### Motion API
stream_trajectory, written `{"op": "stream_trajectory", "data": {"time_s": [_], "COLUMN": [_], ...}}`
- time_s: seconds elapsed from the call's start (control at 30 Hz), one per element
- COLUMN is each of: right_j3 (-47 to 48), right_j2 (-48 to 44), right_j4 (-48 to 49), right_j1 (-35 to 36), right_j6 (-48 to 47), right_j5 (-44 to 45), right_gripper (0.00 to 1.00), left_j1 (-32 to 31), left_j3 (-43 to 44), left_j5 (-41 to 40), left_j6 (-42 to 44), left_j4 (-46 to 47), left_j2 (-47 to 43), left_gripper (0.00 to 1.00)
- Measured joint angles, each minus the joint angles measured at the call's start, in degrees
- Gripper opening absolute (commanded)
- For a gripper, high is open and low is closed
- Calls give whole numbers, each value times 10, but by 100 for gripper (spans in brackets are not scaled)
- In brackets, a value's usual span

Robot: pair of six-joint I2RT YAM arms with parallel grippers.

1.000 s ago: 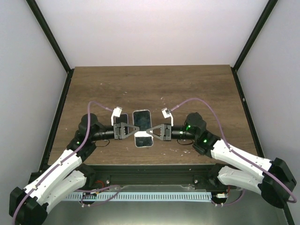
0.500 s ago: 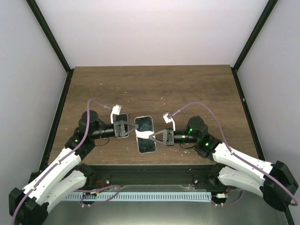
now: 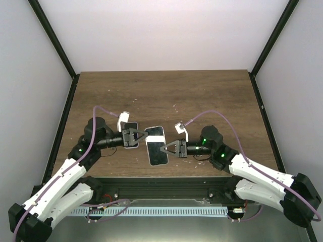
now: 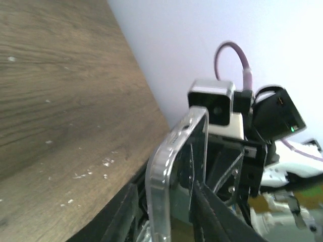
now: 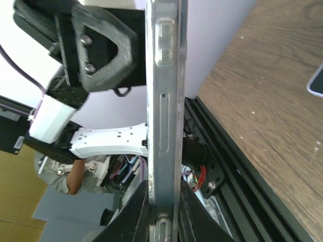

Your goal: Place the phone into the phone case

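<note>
My right gripper point(image 3: 164, 149) is shut on the phone point(image 3: 157, 156), which lies flat with its dark screen up over the table's near middle. In the right wrist view the phone point(image 5: 164, 101) stands edge-on, a silver side with buttons, pinched between my fingers point(image 5: 135, 212). My left gripper point(image 3: 136, 136) is partly open and holds nothing, just left of the phone with a small gap between them. In the left wrist view the phone's silver rounded edge point(image 4: 171, 146) rises beyond my dark fingers point(image 4: 214, 212).
The brown wooden table point(image 3: 161, 96) stretches away behind both grippers, with black frame rails point(image 3: 68, 126) along its sides. The near edge drops to a black rail point(image 3: 161, 182). A dark rounded corner with a pale rim point(image 5: 317, 83) shows at the right wrist view's edge.
A second ago both grippers met at the phone. The left gripper has barely moved. The right gripper has carried the phone slightly nearer and tilted it.
</note>
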Motion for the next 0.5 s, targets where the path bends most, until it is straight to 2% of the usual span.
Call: {"op": "stream_trajectory", "data": {"time_s": [0.1,0.3,0.5], "right_j3": [0,2,22], "right_j2": [-1,-4,41], "right_j4": [-34,-100,-158], "right_j1": [0,0,-30], "right_j6": [-12,-48,-82], "right_j5": [10,56,98], "right_gripper": [6,6,6], "left_j1": [5,5,6], "left_j3": [11,48,77], "left_j5": [-31,-88,-156], "left_j6": [18,72,123], "left_j4": [-29,-104,-182], "left_j2": [0,0,-2], "left_gripper": [55,98,100]}}
